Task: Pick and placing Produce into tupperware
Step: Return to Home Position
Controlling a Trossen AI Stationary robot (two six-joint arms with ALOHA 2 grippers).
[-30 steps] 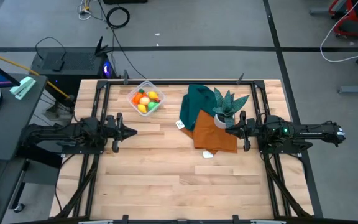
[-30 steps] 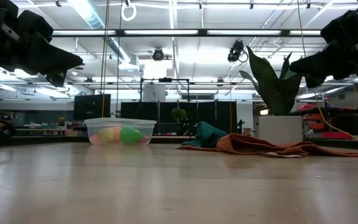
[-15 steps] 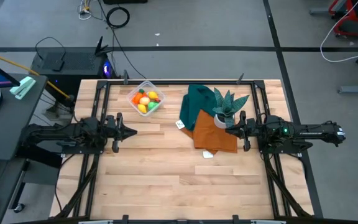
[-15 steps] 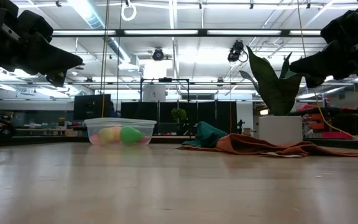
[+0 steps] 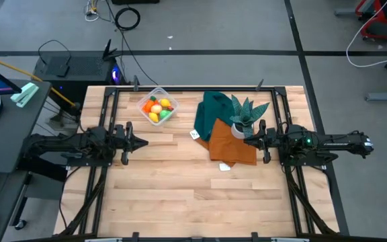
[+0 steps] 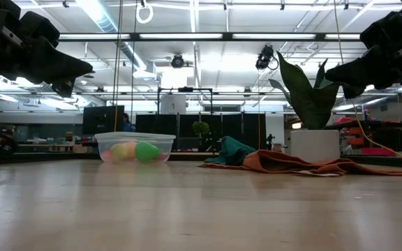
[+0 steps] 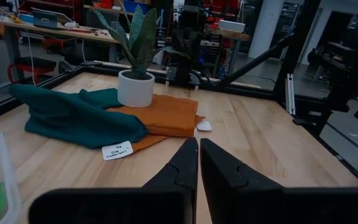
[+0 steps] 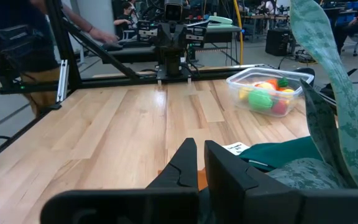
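The clear tupperware stands on the table near its far edge, left of the middle, and holds the produce: yellow, orange, green and red pieces. It also shows in the low view and the right wrist view. My left gripper hovers above the table's left side, shut and holding nothing. My right gripper hovers at the right, shut, well above the orange cloth and beside the potted plant.
A dark green cloth and the orange cloth lie overlapped right of the middle, the white plant pot standing on them. Two small white tags lie by the cloths. Bare wood stretches across the near half of the table.
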